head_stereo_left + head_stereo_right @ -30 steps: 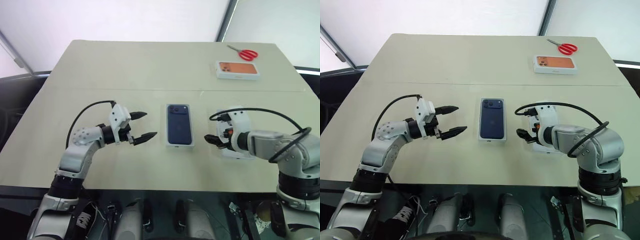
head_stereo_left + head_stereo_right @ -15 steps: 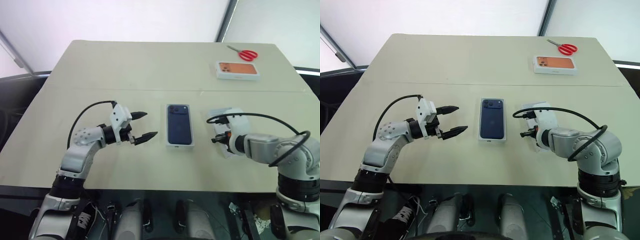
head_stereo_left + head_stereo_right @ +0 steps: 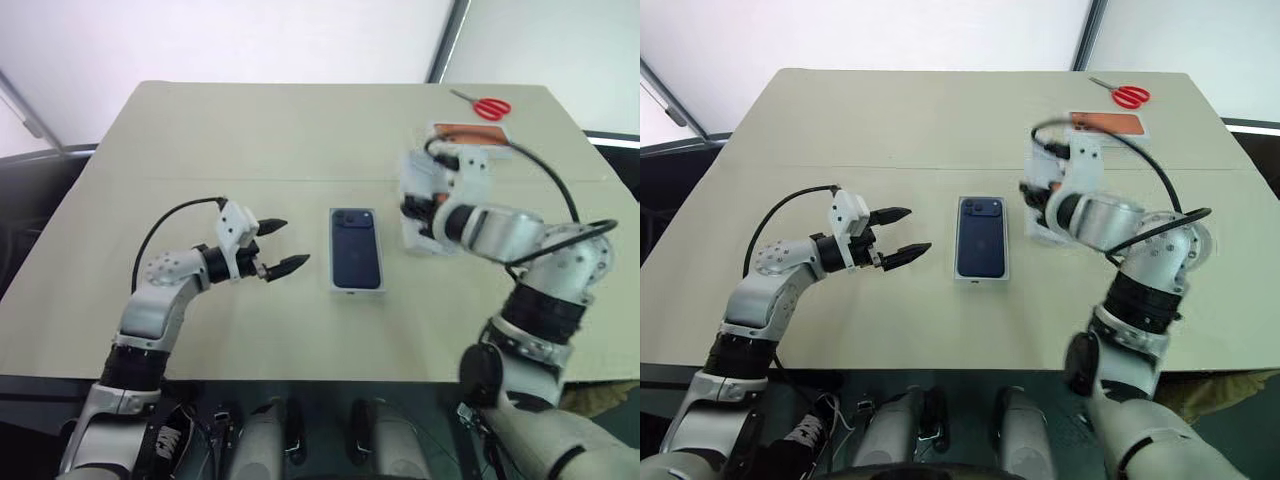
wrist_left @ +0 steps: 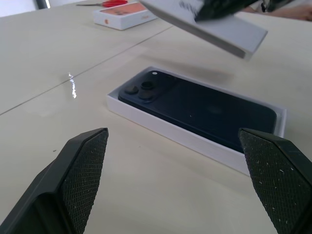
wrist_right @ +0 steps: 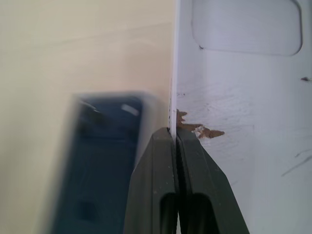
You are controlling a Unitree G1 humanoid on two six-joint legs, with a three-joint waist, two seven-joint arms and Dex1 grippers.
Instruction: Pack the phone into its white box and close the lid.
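Left wrist view: glossy navy phone (image 4: 204, 109), rounded corners, lies in the matte white box (image 4: 161, 127); right tool (image 5: 175, 134) pinches the cardboard lid's (image 5: 243, 122) thin edge; left tool (image 3: 283, 245) gapes wide.

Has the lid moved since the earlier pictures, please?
Yes. The lid, pinched by the right end effector, has risen off the table and toward the orange-printed box.

Dark navy phone (image 3: 357, 249), white box (image 4: 161, 127), white lid (image 5: 234, 97), red scissors (image 3: 484, 105), beige table (image 3: 250, 140)
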